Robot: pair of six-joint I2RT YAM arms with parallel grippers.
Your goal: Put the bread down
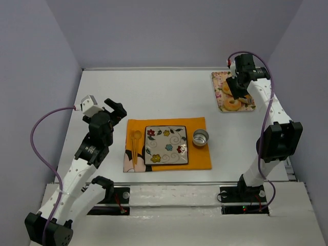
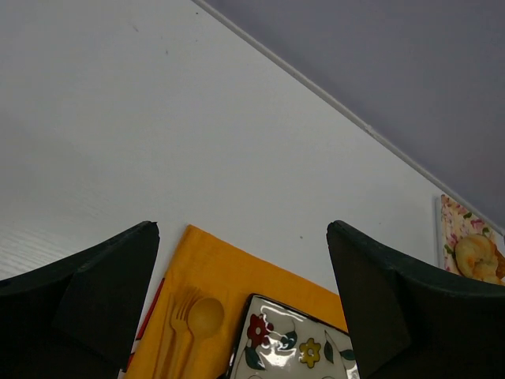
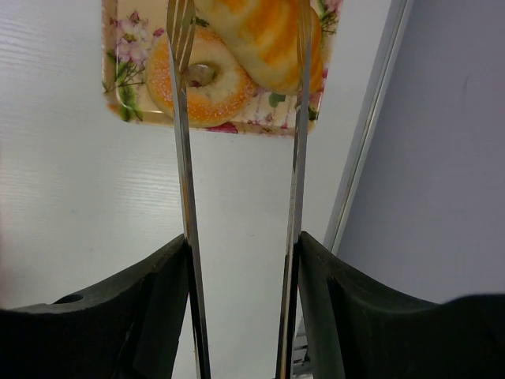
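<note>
The right claw [image 3: 242,241] pinches a pair of tongs [image 3: 183,158], its fingers pressing on both blades, which stand apart. Straight ahead, roughly between the tips, lies the bread [image 3: 264,35], on a flowered tray [image 3: 114,87] and touching a donut [image 3: 197,95]. Best bet: squeeze gently, catch the bread mid-length, keep the left tine off the donut, then lift level. The arm is stretched far out, its wrist tipped down over the tray.
</note>
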